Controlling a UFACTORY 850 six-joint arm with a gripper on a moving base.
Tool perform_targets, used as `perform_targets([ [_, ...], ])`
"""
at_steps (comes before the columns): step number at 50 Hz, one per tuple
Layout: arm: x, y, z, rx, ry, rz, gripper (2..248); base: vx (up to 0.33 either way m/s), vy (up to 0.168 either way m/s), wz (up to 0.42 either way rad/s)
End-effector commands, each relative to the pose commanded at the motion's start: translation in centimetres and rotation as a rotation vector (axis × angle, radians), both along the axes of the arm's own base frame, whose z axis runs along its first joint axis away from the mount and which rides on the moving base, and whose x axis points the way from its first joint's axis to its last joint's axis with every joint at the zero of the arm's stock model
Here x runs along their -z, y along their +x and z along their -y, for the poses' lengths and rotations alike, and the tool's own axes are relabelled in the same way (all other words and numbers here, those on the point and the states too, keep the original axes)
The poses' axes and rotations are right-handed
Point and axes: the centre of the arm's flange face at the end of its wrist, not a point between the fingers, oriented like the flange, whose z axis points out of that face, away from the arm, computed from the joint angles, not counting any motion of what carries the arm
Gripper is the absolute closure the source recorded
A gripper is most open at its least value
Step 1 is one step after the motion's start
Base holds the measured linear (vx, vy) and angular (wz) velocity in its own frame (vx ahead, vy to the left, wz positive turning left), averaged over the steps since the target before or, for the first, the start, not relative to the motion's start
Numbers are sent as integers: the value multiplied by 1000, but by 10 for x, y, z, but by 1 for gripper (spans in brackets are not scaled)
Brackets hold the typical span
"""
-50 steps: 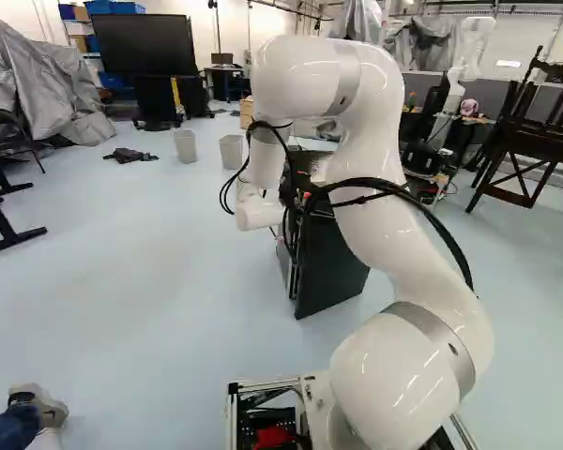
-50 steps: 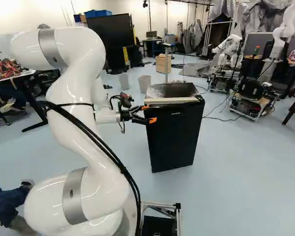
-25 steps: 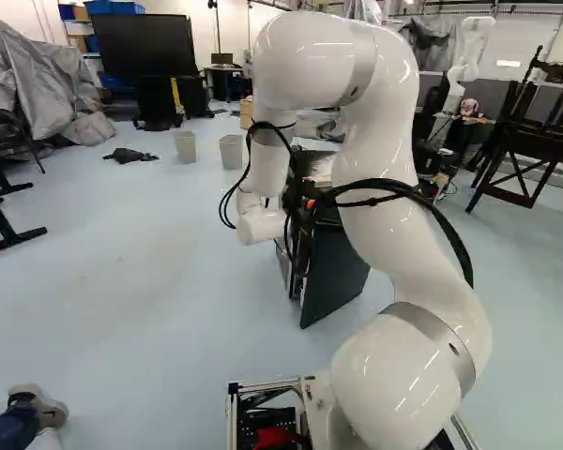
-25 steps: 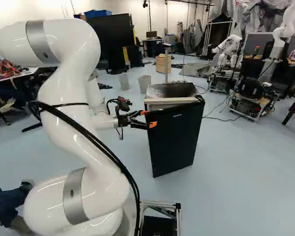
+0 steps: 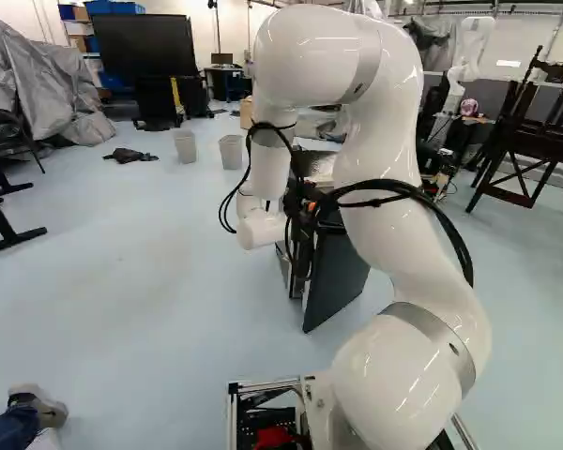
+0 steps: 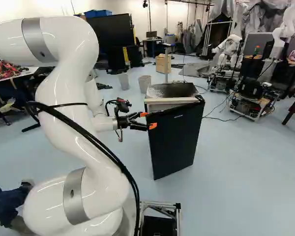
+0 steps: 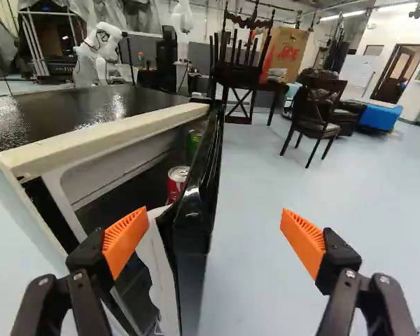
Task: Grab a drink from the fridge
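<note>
Fridge door point(image 6: 174, 142) wider open, arm point(image 6: 64, 93) farther back

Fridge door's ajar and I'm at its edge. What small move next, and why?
I'd ease the gripper sideways, away from the fridge body, to swing the door wider. Its fingers stand open with the door's edge between them, one pad on the opening's side, and the gap showing the red can looks too narrow to reach through.

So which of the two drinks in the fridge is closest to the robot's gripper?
The red can. The green drink is farther from the gripper, deeper behind the door.
</note>
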Motion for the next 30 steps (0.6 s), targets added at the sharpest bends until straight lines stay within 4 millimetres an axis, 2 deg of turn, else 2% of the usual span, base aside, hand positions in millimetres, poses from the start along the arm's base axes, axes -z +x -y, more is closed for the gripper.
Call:
perform_targets([
  [30,0,-1,3,28,2,0,3,0,0,0],
])
